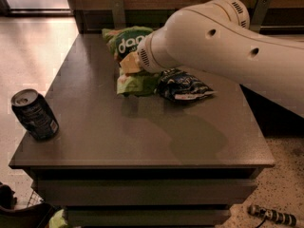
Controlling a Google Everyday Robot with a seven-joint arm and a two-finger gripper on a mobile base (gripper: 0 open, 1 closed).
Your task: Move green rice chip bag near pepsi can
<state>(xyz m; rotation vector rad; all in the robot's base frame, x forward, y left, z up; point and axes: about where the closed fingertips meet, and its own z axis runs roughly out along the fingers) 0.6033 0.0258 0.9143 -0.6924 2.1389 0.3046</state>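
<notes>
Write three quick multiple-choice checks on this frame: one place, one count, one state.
1. Where does the dark aluminium drink can stand on the grey table? A front-left corner B back-right corner C centre
2. How many foil snack bags are on or above the table? A one B two C three
3. How is the can? A on its side B crushed flat C upright
Key: 1A, it is by the near left edge. 2B, the light-green foil bag at the claw on the white arm tip, and the dark blue foil bag beside it. 3C, its silver top faces up.
</notes>
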